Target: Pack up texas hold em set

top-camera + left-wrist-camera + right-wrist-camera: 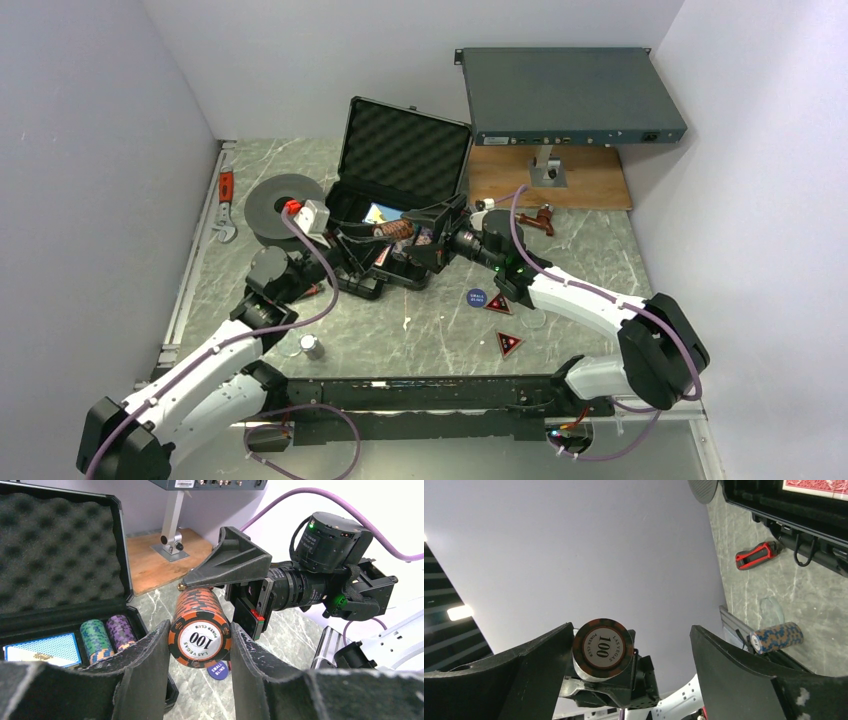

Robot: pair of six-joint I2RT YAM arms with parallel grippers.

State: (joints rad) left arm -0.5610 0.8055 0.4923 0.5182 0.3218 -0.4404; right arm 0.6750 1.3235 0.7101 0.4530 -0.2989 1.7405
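**Chip stack passed between grippers above the open case**

The black briefcase (405, 150) lies open mid-table with its foam lid propped toward the back wall, so the tray can be reached from above. A blue card deck (42, 647), a green chip stack (95, 637) and a purple chip stack (120, 630) already lie in its compartments.

Both arms meet over the case's near side. The left gripper (200, 630) is clamped, jaws about half apart, on the orange-and-black 100 chip stack (197, 605). It holds the stack on its side by the curved flank, which leaves both flat ends free.

The right gripper (631, 640) faces that stack end-on with its jaws spread wide. The stack sits between them with a clear gap on one side, and the gripper grips nothing yet. This looks like a handover to get a grasp better suited to lowering the stack into a slot.

On the table, a blue-and-brown chip stack (774, 636), the small-blind button (476, 296) and two triangular markers (508, 344) are not yet packed.
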